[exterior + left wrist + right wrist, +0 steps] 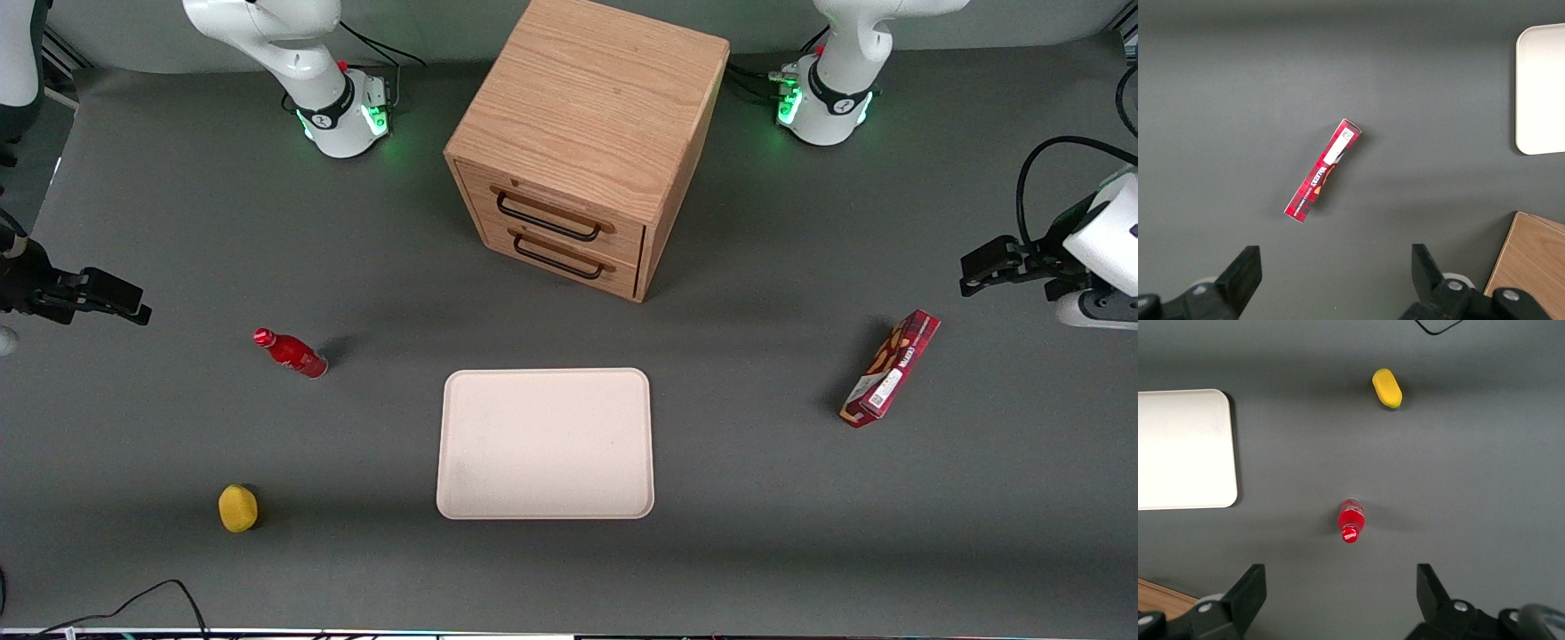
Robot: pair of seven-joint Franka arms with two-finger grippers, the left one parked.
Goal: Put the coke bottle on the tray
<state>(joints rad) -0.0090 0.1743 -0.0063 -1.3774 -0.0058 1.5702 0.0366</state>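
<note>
- We read little: the flat red snack box [890, 368] carries white lettering and a white barcode label on its narrow face, but the brand name is too small for us to make out with any confidence.
- The small glossy all-red coke bottle [292, 353] shows no label we can read; it stands on the grey table mat [178, 222] toward the working arm's end, apart from everything around it.
- The large pale cream-pink rectangular tray [545, 443] lies bare, nearer the front camera than the wooden two-drawer cabinet [582, 133], with open mat between the tray's rounded rim and the bottle.
- The yellow round lemon-like object [238, 508] sits nearer the front camera than the bottle, well apart from it.
- We count one bottle, one tray, one snack box, one yellow object, one cabinet with two black handles.
- The right gripper [1341, 597] hangs above the mat, its two fingers spread wide and holding nothing, the bottle [1351, 519] clear of both of its fingertips.
</note>
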